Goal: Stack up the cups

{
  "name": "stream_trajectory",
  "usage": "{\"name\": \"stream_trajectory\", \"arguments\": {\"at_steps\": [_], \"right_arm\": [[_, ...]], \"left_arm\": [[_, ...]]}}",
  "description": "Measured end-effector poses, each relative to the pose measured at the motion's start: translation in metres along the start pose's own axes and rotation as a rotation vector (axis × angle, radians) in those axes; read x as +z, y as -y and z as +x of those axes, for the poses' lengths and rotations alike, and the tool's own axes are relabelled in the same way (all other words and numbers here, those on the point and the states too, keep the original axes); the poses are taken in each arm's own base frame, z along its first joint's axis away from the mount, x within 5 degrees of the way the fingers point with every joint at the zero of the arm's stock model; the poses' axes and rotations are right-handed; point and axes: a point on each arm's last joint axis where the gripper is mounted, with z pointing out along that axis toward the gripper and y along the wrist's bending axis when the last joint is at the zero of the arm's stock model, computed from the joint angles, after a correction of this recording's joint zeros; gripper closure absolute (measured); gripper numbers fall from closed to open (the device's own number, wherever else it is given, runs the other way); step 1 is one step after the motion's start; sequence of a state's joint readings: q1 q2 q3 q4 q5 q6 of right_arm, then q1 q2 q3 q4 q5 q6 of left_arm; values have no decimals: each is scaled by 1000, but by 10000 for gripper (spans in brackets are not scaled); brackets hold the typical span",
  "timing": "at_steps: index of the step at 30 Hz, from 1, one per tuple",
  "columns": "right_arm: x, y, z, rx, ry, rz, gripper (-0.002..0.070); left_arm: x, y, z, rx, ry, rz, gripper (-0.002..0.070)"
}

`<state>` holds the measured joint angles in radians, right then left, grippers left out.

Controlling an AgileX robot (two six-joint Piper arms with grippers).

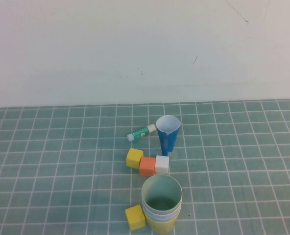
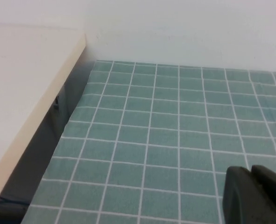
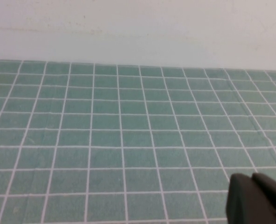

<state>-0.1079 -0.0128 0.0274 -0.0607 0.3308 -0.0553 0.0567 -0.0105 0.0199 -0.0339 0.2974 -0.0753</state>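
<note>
The cups stand nested in one upright stack near the front edge of the green tiled mat in the high view. The green cup is innermost on top, pale pink and light blue rims show below it, and the yellow cup is at the bottom. Neither arm shows in the high view. My left gripper is shut and empty over bare mat in the left wrist view. My right gripper is shut and empty over bare mat in the right wrist view. No cup shows in either wrist view.
A narrow dark blue cone cup stands behind the stack, with a glue stick lying to its left. Yellow, orange and white cubes sit in a row; another yellow cube touches the stack's left. A white board borders the mat.
</note>
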Motion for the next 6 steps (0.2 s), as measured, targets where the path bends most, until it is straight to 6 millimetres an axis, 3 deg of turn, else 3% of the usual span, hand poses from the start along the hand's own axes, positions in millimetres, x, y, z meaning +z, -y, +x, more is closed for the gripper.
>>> {"name": "stream_trajectory", "arguments": {"at_steps": [6], "right_arm": [[0, 0, 0, 0, 0, 0, 678]], "left_arm": [[0, 0, 0, 21, -2, 4, 677]]}}
